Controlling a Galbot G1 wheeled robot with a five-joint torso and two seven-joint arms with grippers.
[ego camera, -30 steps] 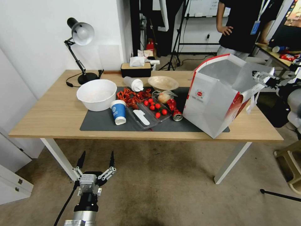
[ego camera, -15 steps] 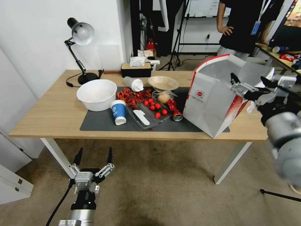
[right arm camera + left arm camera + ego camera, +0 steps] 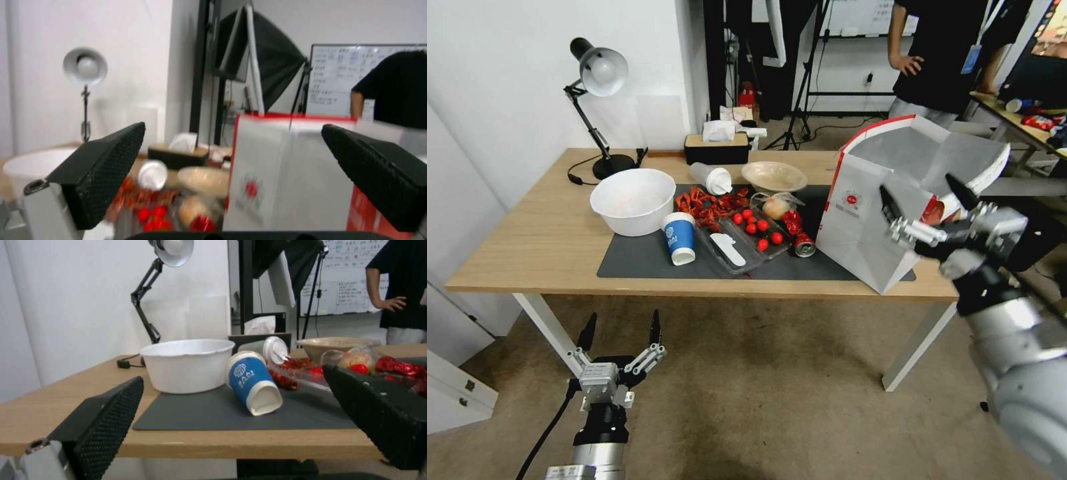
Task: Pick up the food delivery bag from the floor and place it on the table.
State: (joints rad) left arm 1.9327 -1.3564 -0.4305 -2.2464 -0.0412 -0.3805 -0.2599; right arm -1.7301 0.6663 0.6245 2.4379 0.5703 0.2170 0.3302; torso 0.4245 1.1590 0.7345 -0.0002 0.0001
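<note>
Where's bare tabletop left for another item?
Free: the table's left end, left of white bowl and lamp, plus the front strip before the mat. Crowded: the mat's middle and the right end under the food delivery bag.

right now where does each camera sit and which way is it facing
Head view: high on the robot, looking forward and down at the table, the food delivery bag on it; left gripper low, right gripper open before the bag.
Left wrist view: near table-edge height, facing the blue cup between its own fingers.
Right wrist view: facing the bag between its own fingers.
Shared: the lamp in all three.
</note>
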